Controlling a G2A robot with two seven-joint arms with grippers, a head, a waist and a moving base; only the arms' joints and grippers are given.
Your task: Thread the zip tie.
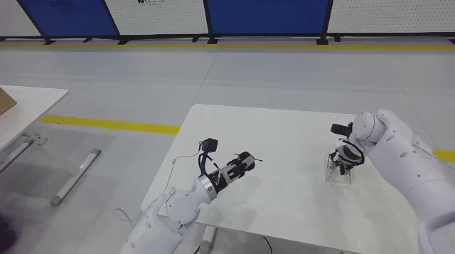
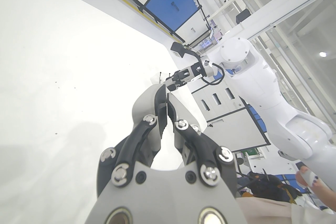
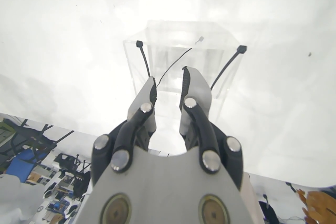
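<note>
A clear plastic box (image 3: pixel 183 57) stands on the white table (image 1: pixel 284 204) at the right. Black zip ties lean in it, one head (image 3: pixel 139 43) at one corner and another head (image 3: pixel 241 48) at the opposite corner. A thin black tail (image 3: pixel 173 64) runs from the box interior to one fingertip. My right gripper (image 3: pixel 169 75) hovers open just above the box (image 1: pixel 338 173), the tail between its fingers. My left gripper (image 1: pixel 247 160) is held over the table's left part, shut (image 2: pixel 166 93), with a short black zip tie piece (image 1: pixel 257 159) sticking out past its tips.
The table's left edge (image 1: pixel 167 172) runs close beside the left arm, and a thin cable (image 1: pixel 181 159) hangs there. Bare tabletop lies between the two grippers. A few small dark specks (image 3: pixel 309 53) dot the surface.
</note>
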